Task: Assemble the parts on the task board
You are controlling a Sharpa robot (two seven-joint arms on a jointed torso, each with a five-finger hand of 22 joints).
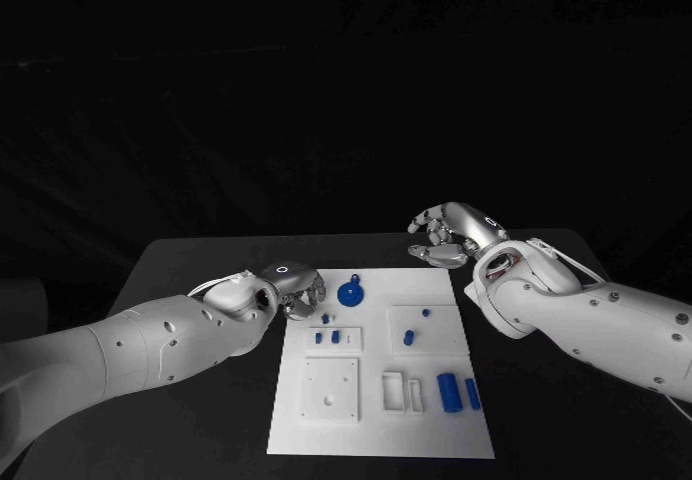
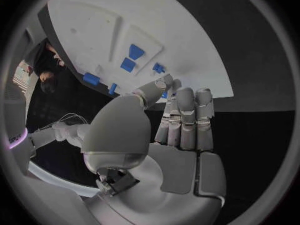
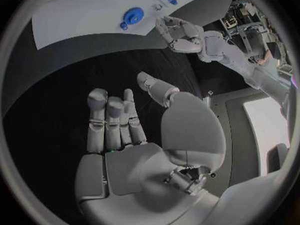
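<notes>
Small blue plastic parts (image 1: 450,391) are lying mostly loose on the flat white task board (image 1: 433,435) mid-table, so you are barely starting, with left hand (image 1: 296,290) down at the board's edge and right hand (image 1: 447,235) hovering empty, fingers apart.

My work surface is a matte black rectangular counter (image 1: 202,262), its far edge straight and its corners slightly rounded. Behind it hangs a black, softly creased fabric backdrop (image 1: 346,110) that fills the whole space above. Light falls from above, leaving the backdrop dim and the counter's dark top evenly lit.
</notes>
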